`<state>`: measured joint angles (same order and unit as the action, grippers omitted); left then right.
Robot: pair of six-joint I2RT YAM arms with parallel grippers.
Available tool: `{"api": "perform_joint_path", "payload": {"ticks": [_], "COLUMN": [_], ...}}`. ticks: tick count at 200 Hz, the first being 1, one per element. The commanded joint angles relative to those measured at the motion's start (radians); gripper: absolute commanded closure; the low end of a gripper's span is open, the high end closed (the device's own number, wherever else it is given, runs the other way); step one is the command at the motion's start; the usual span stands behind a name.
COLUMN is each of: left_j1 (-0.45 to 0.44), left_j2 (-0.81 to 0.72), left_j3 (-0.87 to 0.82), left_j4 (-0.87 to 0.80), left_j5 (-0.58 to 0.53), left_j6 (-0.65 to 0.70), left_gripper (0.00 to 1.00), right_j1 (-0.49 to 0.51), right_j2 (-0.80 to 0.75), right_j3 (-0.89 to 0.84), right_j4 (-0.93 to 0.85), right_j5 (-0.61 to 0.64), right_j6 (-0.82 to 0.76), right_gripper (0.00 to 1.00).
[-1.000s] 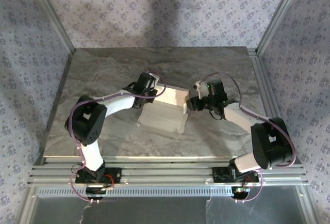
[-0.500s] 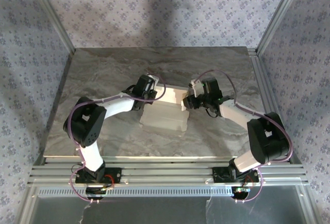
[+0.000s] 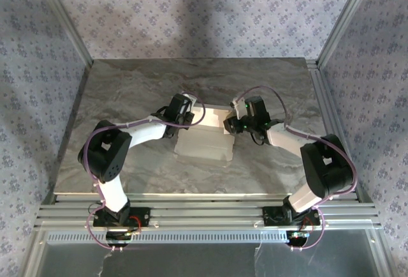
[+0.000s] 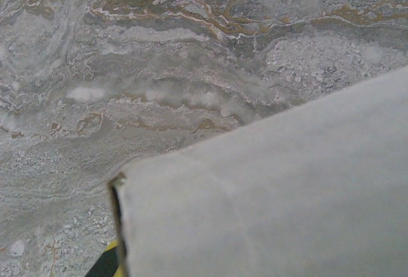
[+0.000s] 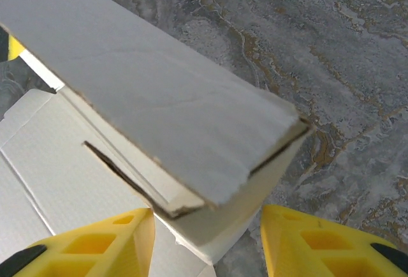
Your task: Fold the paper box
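1. The white die-cut cardboard box (image 3: 203,144) is lying mid-tabletop (image 3: 127,92), its raised flap (image 5: 159,117) running left-right between your arms.
2. Your right fingers (image 5: 95,245) are standing spread, straddling the flap's right end.
3. Your left fingers (image 4: 108,261) are sitting pressed together at its left end.

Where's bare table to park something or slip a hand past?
Bare: the far strip of the marble table behind the paper box, the left side outside the left arm, and the near strip between box and table edge. Crowded: the box's far flap, where left gripper and right gripper work, and the right side under the right arm.
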<state>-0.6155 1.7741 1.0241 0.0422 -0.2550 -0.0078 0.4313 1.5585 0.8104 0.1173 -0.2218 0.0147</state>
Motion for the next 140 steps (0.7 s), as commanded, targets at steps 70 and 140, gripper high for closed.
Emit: {"api": "perform_joint_path", "payload": {"ticks": [70, 140], "left_j1": [-0.012, -0.013], "left_j2": [0.018, 0.028], "left_j3": [-0.036, -0.024], "left_j4": [-0.116, -0.121], "left_j5": [0.023, 0.022], "left_j6": [0.025, 0.02], "left_gripper": [1.0, 1.0], "right_j1": [0.037, 0.055], "right_j2": [0.073, 0.126], "right_j3": [0.019, 0.059], "right_j4": [0.134, 0.15], "right_j5": [0.16, 0.264], "right_j6": [0.047, 0.086], "right_gripper": [0.55, 0.7]}}
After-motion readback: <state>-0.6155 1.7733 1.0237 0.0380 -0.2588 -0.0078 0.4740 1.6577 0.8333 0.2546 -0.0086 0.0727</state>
